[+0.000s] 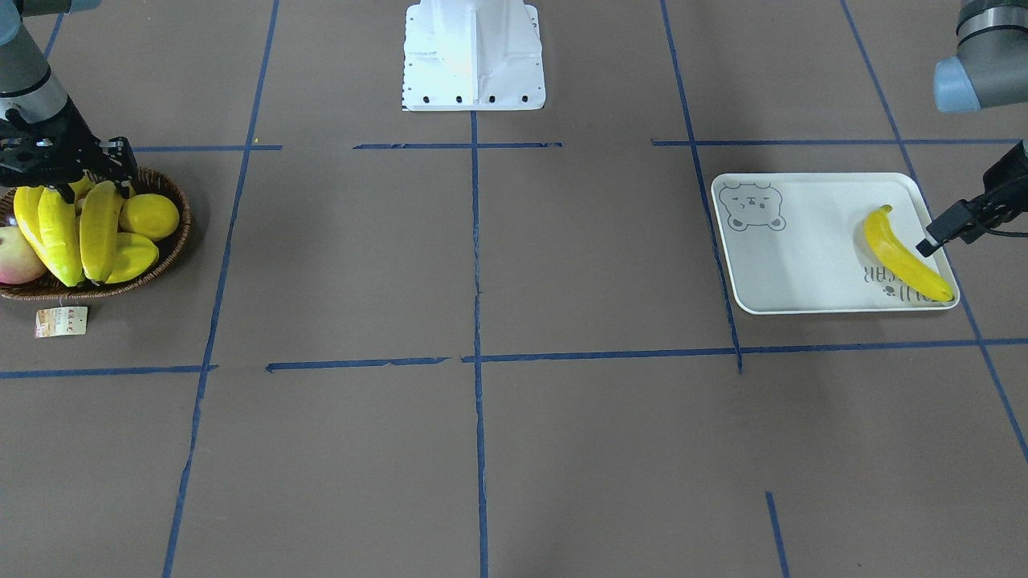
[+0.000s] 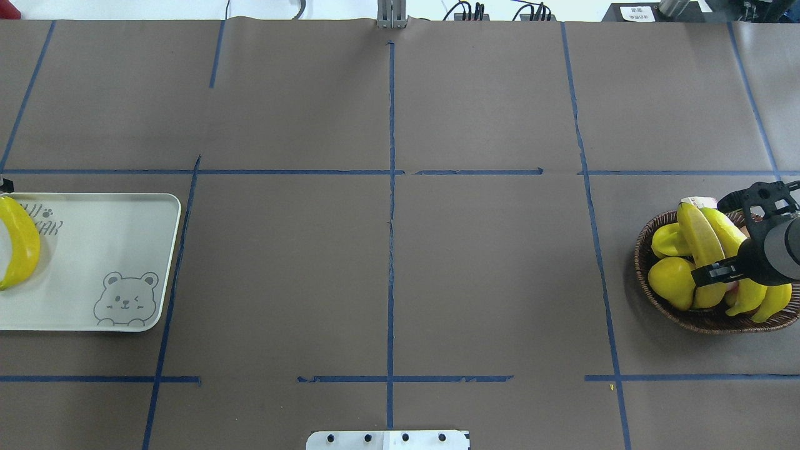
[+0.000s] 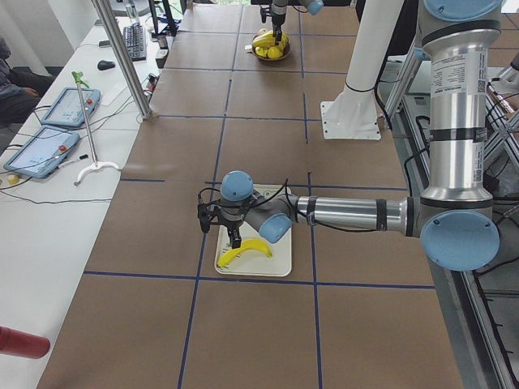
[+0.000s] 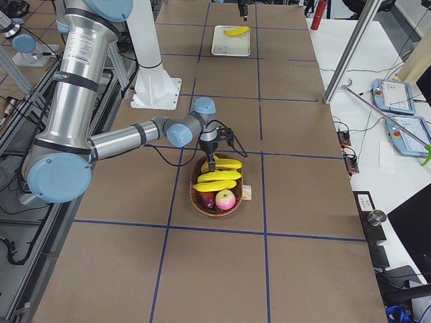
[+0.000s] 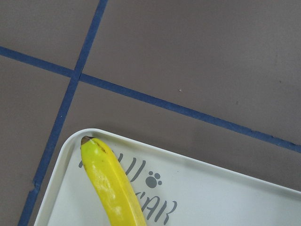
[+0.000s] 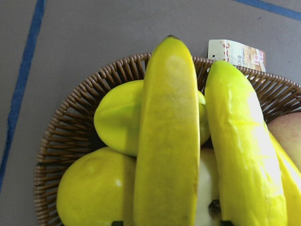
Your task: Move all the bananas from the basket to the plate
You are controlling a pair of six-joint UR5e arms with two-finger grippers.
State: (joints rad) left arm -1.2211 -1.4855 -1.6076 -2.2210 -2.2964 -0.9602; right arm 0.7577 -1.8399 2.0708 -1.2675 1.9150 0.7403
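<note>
Nearest you, the big silver left arm (image 3: pixel 349 215) stretches across the brown paper-covered desk (image 3: pixel 162 243). Its left pincer (image 3: pixel 235 240) hangs at one long curved yellow banana (image 3: pixel 247 251) that lies on the pale rectangular plate (image 3: pixel 280 264). You cannot tell from here how its jaws stand. At the far end, the small right pincer (image 3: pixel 276 34) sits over the dark woven basket (image 3: pixel 272 58), which is heaped with yellow fruit. Two blue-edged tablets (image 3: pixel 45 150) lie on the white side table (image 3: pixel 32 211).
</note>
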